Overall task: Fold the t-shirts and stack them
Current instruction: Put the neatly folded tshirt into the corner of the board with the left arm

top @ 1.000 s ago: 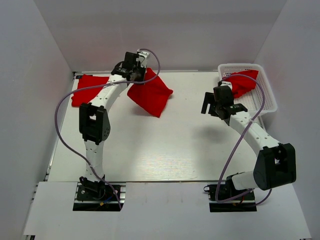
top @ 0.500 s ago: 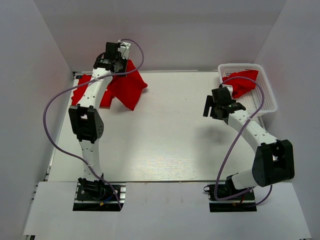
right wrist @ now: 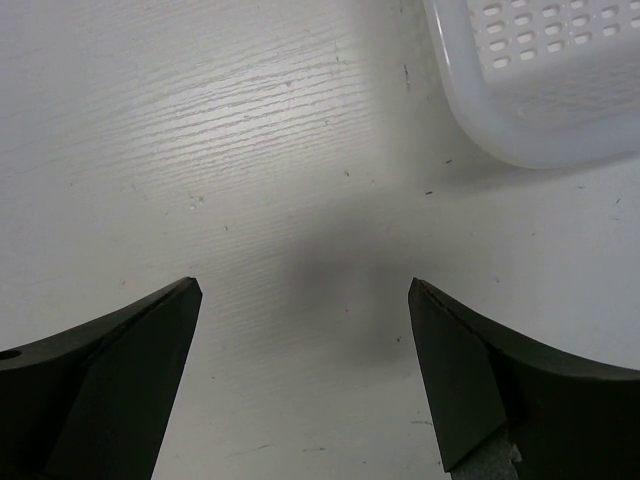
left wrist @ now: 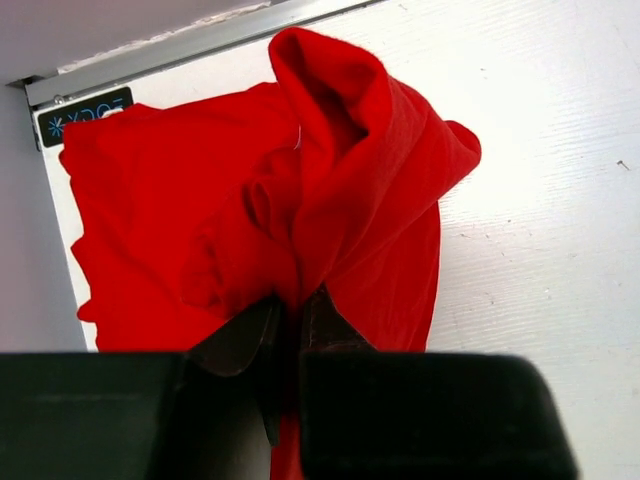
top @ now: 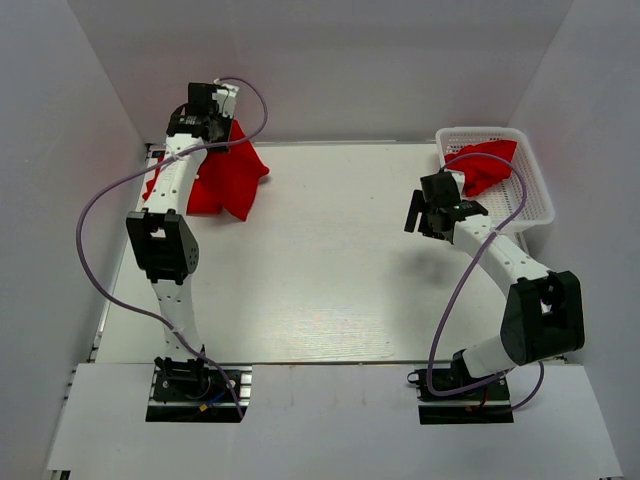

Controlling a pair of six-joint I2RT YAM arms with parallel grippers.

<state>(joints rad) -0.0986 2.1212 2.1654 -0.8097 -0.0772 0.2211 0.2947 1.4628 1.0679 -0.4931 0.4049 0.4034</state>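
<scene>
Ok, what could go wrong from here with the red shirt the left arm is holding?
1. The left fingers pinch the held shirt at a single bunched fold, so on release it will likely land crumpled rather than flat.
2. It hangs partly to the right of the lower shirt, so if it is dropped from here the stack may end up offset.

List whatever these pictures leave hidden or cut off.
- Top external: the left arm and held t-shirt cover most of the folded pile; its count is unclear.
- Left wrist: cloth buries part of the lower shirt.
- Right wrist: the frame edge cuts the basket; its contents are out of view.
</scene>
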